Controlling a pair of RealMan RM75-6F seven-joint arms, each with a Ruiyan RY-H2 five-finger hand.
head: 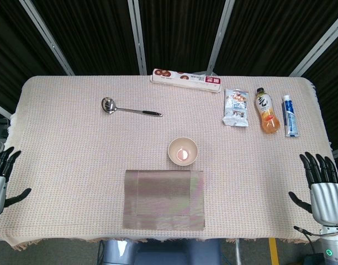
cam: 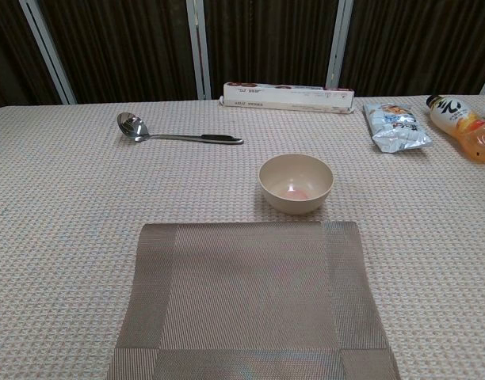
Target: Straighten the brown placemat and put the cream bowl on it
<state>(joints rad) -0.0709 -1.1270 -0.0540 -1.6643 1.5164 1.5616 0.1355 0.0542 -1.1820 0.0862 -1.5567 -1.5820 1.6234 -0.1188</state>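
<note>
step: placemat [head: 164,199] looks square to the table edge already, so the bowl move seems next; approach the cream bowl [head: 183,151] from above, grip its rim, lift clear, set it mid-mat.
left hand [head: 2,176]: lower left of the head view, fingers spread, holding nothing.
right hand [head: 322,187]: lower right, fingers spread, empty.
bowl: centre of frame, just above the mat's top edge, upright; smooth, round, matte cream, pinkish spot inside.
placemat: lower centre; flat brown weave with a ribbed border, thin, likely to slide on the tablecloth [head: 64,154].
tablecloth: pale, waffle-textured.
ladle [head: 127,108]: upper left, shiny metal, dark handle.
</note>
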